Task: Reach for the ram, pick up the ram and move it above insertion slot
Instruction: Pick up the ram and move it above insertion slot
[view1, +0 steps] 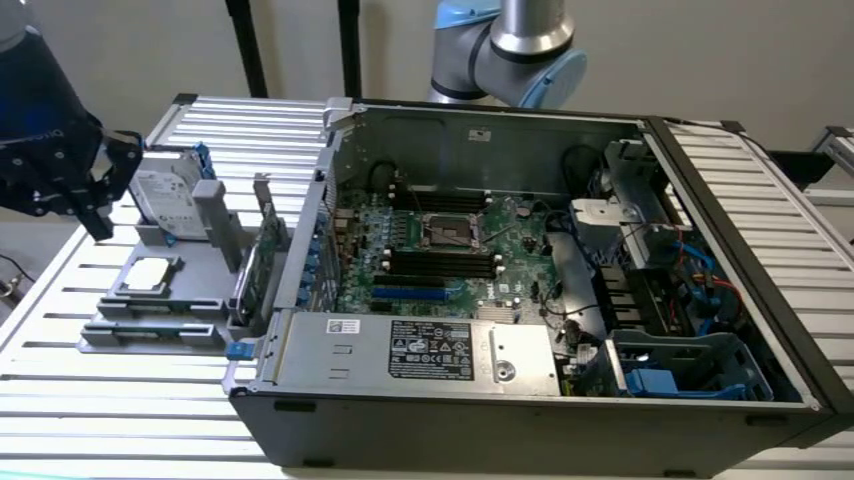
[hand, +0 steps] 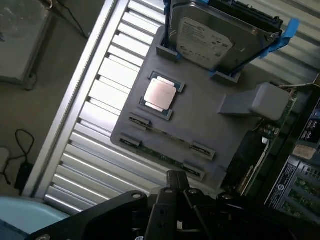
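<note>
The ram (hand: 162, 156) is seen edge-on as a thin green strip, apparently seated upright on its long edge between clips along one outer edge of the grey tray (hand: 200, 115).

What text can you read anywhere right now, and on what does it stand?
Nothing can be read for certain.
Label on the hard drive: printed lines, too blurred to read.
Black label on the power supply: white print, too small to read.
white sticker on the same unit: too small to read.

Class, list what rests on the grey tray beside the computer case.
A hard drive, a processor chip and the ram stick rest on the grey tray. The drive hides the tray beneath it.
</note>
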